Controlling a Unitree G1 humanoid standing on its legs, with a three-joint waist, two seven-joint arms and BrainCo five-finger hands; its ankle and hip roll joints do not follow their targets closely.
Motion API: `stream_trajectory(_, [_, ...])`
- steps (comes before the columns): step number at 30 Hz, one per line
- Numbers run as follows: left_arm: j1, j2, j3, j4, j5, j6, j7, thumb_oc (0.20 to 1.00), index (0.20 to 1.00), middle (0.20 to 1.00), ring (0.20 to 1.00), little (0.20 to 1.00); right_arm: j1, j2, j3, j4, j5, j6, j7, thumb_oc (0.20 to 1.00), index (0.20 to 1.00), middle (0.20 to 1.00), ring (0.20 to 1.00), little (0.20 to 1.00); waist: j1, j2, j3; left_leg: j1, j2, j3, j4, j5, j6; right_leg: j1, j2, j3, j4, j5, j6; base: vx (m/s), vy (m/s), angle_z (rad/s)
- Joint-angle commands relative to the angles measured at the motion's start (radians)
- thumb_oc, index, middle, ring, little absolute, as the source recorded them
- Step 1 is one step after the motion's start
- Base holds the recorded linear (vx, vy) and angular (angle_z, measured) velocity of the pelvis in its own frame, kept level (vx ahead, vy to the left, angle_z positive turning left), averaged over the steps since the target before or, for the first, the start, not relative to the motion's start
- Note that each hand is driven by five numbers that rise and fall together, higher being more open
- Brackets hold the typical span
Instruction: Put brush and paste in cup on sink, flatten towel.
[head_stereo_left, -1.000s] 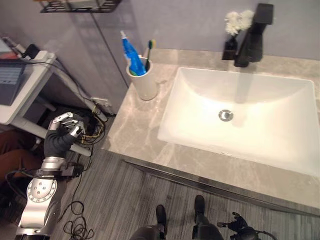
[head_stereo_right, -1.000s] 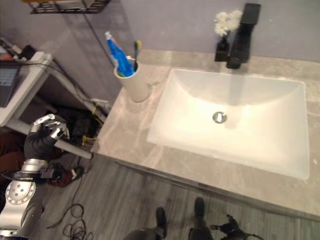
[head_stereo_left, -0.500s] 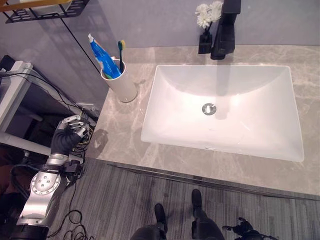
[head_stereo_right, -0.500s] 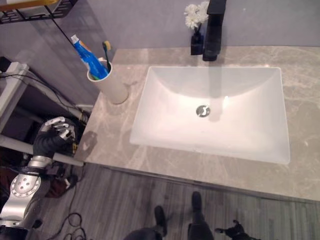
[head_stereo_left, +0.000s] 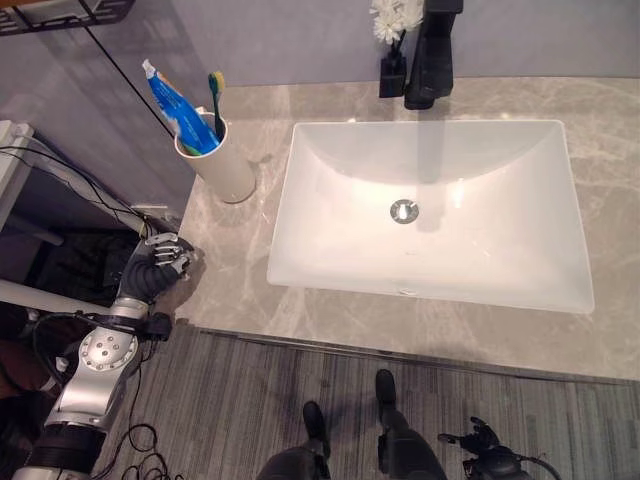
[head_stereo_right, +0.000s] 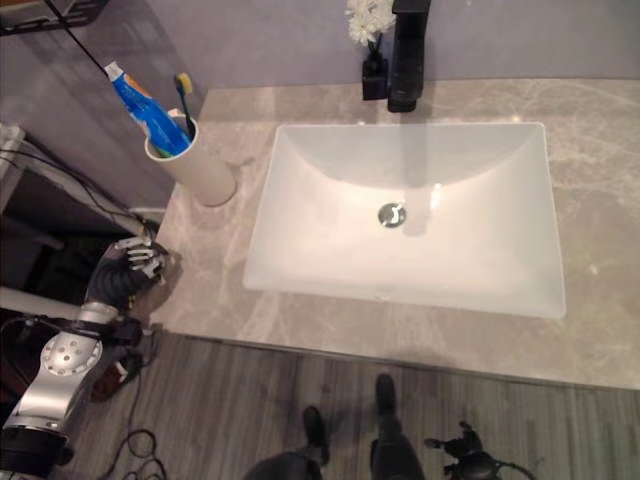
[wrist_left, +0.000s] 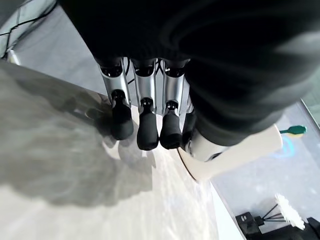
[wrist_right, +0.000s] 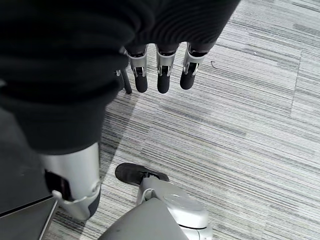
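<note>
Appearing to be a bathroom vanity mock-up inside a lab or office. Showing a white rectangular sink (head_stereo_left: 430, 210) set in a grey marble desk (head_stereo_left: 230, 270), a black tap (head_stereo_left: 432, 55), a small vase of white flowers (head_stereo_left: 392, 45) and a cup (head_stereo_left: 215, 160) holding brush and paste; adjoining striped grey carpet floor (head_stereo_left: 250, 400), loose cables (head_stereo_left: 60, 170) and a white side table (head_stereo_left: 15, 140).
</note>
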Motion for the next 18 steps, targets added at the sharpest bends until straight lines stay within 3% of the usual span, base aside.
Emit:
stream_trajectory(1, [-0.029,0.043,-0.014,0.006,0.018,-0.039,0.02,0.2,0.2,0.2,0.2,0.2,-0.01,0.029,0.037,0.012,0.028,-0.005,-0.023,1.0,1.0,1.0,1.0,1.0,-0.028,-0.023,-0.032,-0.047,0.093,-0.043,0.004,0.083,-0.094,0.013,-0.074,0.022,0.008,0.021,0.088,0.02,-0.005,-0.06])
stream_trajectory(8, [-0.024,0.012,-0.012,-0.012,-0.004,-0.035,0.023,0.2,0.2,0.2,0.2,0.2,-0.008,0.031,0.037,0.026,0.025,-0.002,-0.022,1.0,1.0,1.0,1.0,1.0,-0.029,-0.023,-0.031,-0.046,0.096,-0.034,0.004,0.081,-0.096,0.008,-0.071,0.026,0.008,0.019,0.086,0.01,-0.002,-0.03])
stream_trajectory(18, [-0.102,-0.081,-0.089,0.042,0.0,-0.026,0.055,0.2,0.2,0.2,0.2,0.2,-0.036,0.037,0.065,-0.002,0.034,-0.01,-0.037,1.0,1.0,1.0,1.0,1.0,-0.045,-0.028,-0.023,-0.048,0.102,-0.02,0.004,0.076,-0.098,-0.003,-0.062,0.04,0.008,0.017,0.081,0.01,-0.001,-0.01])
